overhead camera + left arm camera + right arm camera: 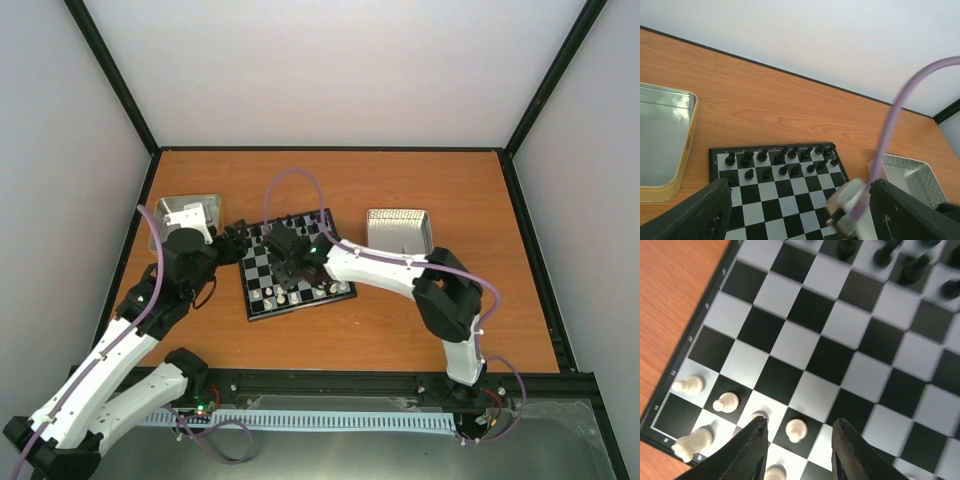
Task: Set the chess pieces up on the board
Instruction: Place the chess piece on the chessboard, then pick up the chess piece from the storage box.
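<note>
Right gripper point(799, 422) is moving fast, empty, over the near rows of the board point(837, 360), the cream pawns standing well below its jaws; placing is judged done. It is already clear of the pieces. Left gripper point(801, 187) is seen open, empty, left of the board.

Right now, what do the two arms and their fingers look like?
Both the left arm and the right arm have white rounded links joined by bulky black joints. A lilac cable runs along each arm and loops free near the wrist. Small green lights glow on them. The fingers are matte black, flat and tapering.
</note>
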